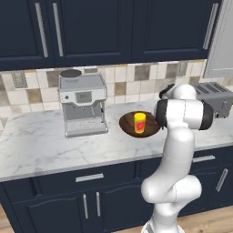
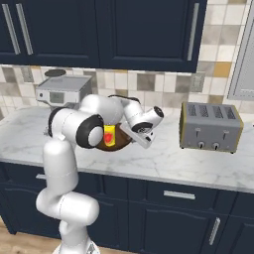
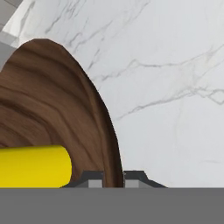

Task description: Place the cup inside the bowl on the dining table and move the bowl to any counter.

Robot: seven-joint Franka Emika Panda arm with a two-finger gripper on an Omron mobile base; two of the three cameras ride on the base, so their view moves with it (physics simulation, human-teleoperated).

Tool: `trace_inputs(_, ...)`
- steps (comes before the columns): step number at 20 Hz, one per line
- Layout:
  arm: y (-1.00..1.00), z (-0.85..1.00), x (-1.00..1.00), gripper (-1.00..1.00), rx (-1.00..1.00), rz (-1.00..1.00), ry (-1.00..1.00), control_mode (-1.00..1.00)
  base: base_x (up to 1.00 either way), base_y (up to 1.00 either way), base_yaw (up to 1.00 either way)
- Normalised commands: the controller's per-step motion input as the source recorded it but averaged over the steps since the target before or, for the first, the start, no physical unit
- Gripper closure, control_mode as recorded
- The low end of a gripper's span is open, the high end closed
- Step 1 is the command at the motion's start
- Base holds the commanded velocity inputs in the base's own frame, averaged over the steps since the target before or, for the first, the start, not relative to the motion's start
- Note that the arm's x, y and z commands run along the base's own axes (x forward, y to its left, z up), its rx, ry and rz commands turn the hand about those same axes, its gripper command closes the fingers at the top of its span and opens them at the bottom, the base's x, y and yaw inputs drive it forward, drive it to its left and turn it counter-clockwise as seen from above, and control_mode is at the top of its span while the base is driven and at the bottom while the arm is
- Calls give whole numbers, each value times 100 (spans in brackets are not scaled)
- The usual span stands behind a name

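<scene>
Bowl [image 1: 136, 124] with cup [image 1: 139, 123] standing inside, resting on the counter [image 1: 41, 145] between coffee machine [image 1: 83, 104] and toaster [image 2: 210, 127]. Gripper [image 3: 113, 179] clamped on the bowl's rim. To finish well: part the jaws gently, then lift straight off without tipping it.

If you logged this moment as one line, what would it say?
cup: upright in bowl | bowl: on counter, between coffee machine and toaster | hand: pinching bowl rim

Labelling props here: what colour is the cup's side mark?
Red, on the yellow cup standing in the bowl; clearest in the right base view.
</scene>
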Motion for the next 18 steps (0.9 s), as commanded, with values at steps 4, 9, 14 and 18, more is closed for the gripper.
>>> trace_inputs(4,0,-23,12,100,0,0,0,-100,0,0,0)
trace_inputs(9,0,-22,11,100,0,0,0,-100,0,0,0)
trace_inputs(14,0,-23,9,100,0,0,0,-100,0,0,0)
trace_inputs(18,0,-11,3,100,0,0,0,-100,0,0,0)
